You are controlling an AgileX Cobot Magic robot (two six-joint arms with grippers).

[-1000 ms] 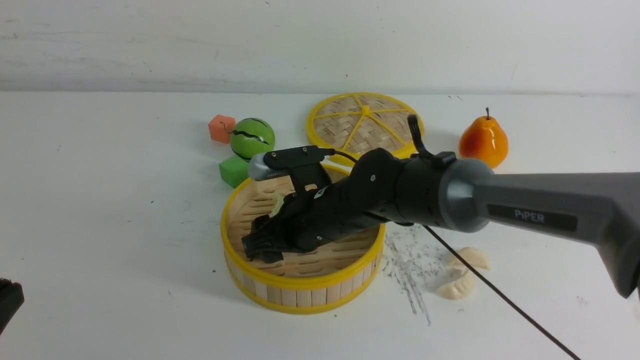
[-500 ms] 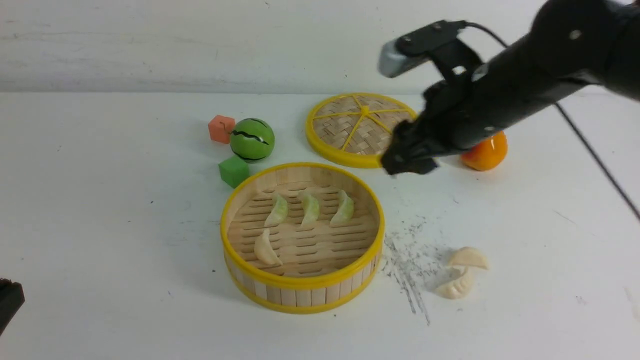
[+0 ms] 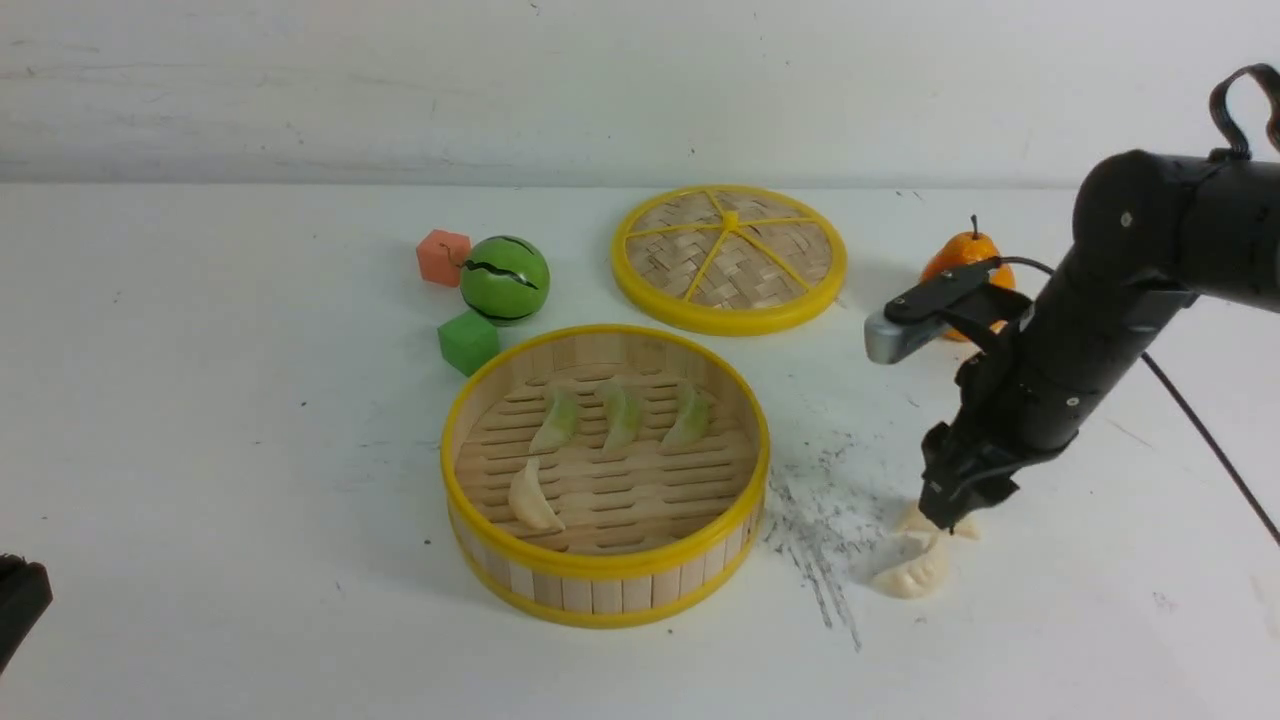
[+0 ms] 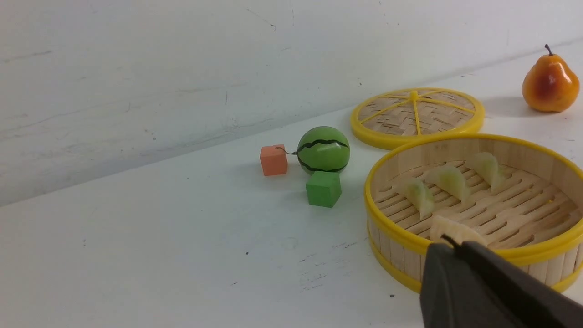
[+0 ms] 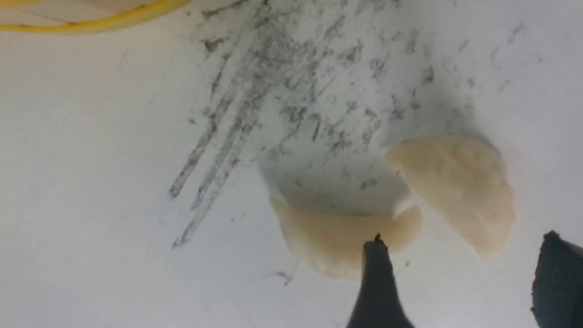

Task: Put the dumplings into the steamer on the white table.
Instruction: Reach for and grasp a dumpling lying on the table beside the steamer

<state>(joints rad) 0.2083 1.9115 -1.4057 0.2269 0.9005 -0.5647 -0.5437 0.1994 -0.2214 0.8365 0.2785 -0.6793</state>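
Note:
The steamer (image 3: 600, 572) stands mid-table on the white table (image 3: 200, 450). It holds three pale green dumplings (image 3: 622, 415) in a row and one cream dumpling (image 3: 530, 497). Two more cream dumplings lie to its right on the table, the nearer one (image 3: 912, 578) and the farther one (image 3: 912, 520). My right gripper (image 3: 950, 515) hangs open just above the farther one. In the right wrist view the end of that dumpling (image 5: 460, 187) lies between the spread fingers of my right gripper (image 5: 463, 237). The other dumpling (image 5: 337, 241) is beside one fingertip. My left gripper (image 4: 448, 243) is shut and empty, raised at the near left.
The woven yellow-rimmed lid (image 3: 730, 255) lies behind the steamer. A pear (image 3: 950, 265) sits behind my right arm. A watermelon ball (image 3: 505, 278), an orange cube (image 3: 443, 256) and a green cube (image 3: 467, 342) sit back left. Dark grey specks (image 3: 820, 500) mark the table.
My right arm rose out of the steamer, leaving a cream dumpling inside. It then swung right and came down over the two dumplings on the table. The left gripper has not moved.

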